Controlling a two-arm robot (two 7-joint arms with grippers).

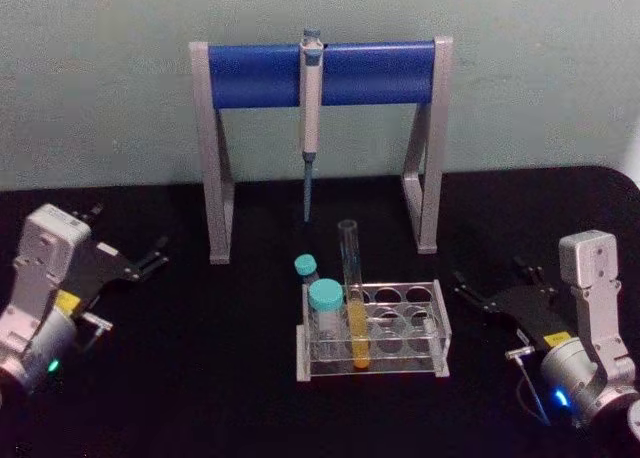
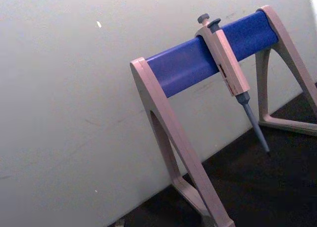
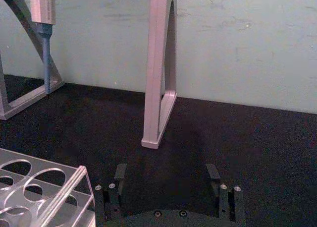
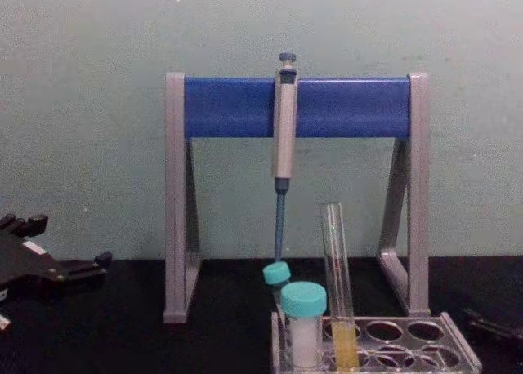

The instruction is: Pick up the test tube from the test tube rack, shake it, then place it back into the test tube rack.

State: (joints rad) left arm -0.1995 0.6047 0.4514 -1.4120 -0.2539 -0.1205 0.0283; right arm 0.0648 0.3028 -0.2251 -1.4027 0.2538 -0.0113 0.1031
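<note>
Test tube (image 1: 351, 288) is sitting upright in the test tube rack (image 1: 430, 323), in a front-row hole just right of the two teal-capped vials (image 1: 325, 308), and you can see yellow liquid in its lower part with the open top poking well above the rack's plate. From the chest view the same tube (image 4: 337, 284) stands just beside the nearer capped vial (image 4: 303, 325), and the rack (image 4: 425, 341) has its other holes unfilled on the right side. Rack sits on the black table (image 1: 200, 378), in front of the grey-and-blue pipette stand (image 1: 260, 73), which has a pipette (image 1: 310, 118) hanging off its blue bar with the tip pointing down, ending above the table just behind the rack. Left end effector (image 1: 150, 259) is off to the left, well apart from the rack, fingers spread and gripping nothing. Right end effector (image 1: 490, 283) is on the right side, near the rack's right end but not touching it, also spread wide with nothing between the fingers; the right wrist view shows the two fingers (image 3: 120, 173) standing apart over bare table, with a corner of the rack (image 3: 54, 192) off to one side and one leg of the stand (image 3: 158, 88) ahead.
</note>
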